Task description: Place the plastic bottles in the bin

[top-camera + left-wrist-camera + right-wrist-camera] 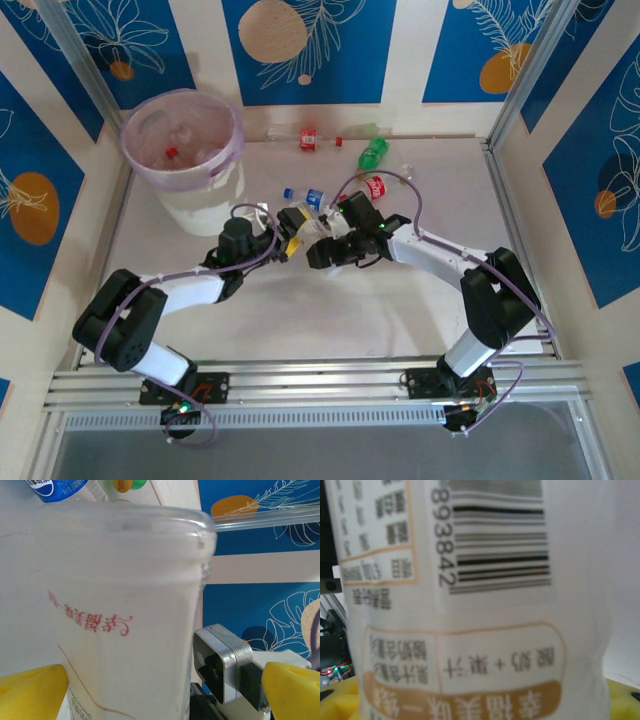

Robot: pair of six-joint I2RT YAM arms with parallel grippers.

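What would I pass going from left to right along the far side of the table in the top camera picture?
bin → clear red-labelled bottle → green bottle

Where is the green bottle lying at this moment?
In the top view, the green bottle lies on the table near the far wall, right of centre, just beyond a red-labelled bottle and well right of the bin.

Smooth milky plastic bottle [115, 580]; white plastic bin [200, 205], filmy pink liner [236, 140]
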